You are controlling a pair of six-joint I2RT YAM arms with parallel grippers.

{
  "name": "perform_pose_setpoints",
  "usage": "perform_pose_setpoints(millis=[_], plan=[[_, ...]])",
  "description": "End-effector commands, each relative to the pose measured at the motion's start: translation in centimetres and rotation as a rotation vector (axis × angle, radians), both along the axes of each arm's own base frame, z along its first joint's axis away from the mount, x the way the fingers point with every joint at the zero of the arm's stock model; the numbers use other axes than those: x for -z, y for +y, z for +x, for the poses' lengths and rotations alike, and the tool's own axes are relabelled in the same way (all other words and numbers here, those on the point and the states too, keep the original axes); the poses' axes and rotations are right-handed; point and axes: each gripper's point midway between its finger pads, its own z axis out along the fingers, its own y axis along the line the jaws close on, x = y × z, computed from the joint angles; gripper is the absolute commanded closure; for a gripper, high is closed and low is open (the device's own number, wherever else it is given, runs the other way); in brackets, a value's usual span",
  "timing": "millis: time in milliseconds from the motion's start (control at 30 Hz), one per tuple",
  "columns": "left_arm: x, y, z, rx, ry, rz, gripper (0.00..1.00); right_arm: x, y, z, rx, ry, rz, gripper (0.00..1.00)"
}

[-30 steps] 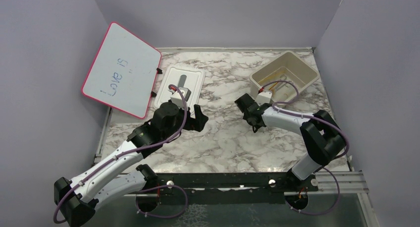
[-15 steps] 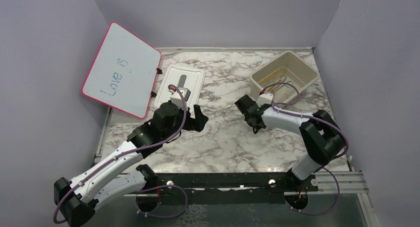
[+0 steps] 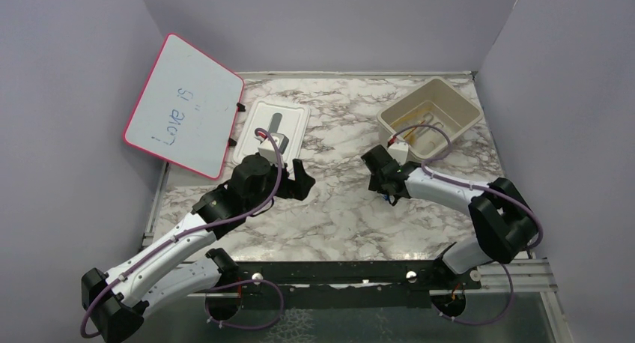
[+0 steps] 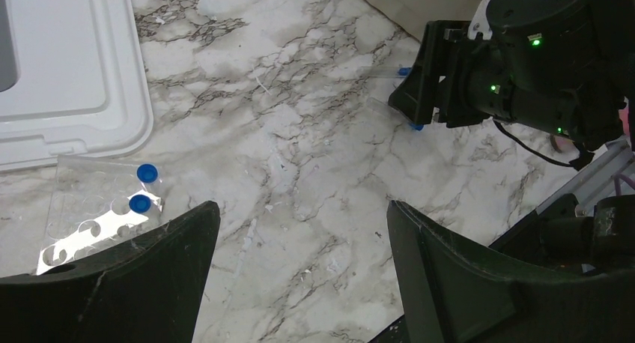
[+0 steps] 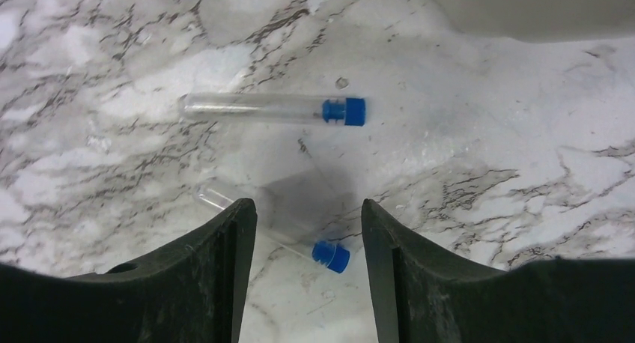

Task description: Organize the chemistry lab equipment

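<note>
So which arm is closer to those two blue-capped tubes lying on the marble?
Right. The right gripper hangs open directly over the tubes, one of them lying under the gap between its fingers. The left gripper, also open, sits well off to the side, near the white lid.

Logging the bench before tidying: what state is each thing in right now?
Upper tube: capped, lying flat.
Lower tube: capped, lying flat, ungripped.
Rack: two blue caps showing, other visible holes empty.
Bin: open, items inside.
Lid: lying flat, off bin.
Whiteboard: tilted, written on.
Left pincer: open, empty.
Right pincer: open, straddling lower tube.
</note>
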Motion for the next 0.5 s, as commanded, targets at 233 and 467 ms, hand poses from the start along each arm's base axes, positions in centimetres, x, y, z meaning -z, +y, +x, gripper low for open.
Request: perform_pose_setpoints(millis=[233, 467], plan=[[0.9, 0.1, -0.2, -0.009, 0.023, -0.008, 0.16, -1.4, 3.9, -1.2, -0.296, 0.060, 0.123, 0.36], [1.2, 0.1, -0.3, -0.004, 0.029, -0.002, 0.16, 0.1, 4.1, -1.2, -0.406, 0.104, 0.058, 0.38]])
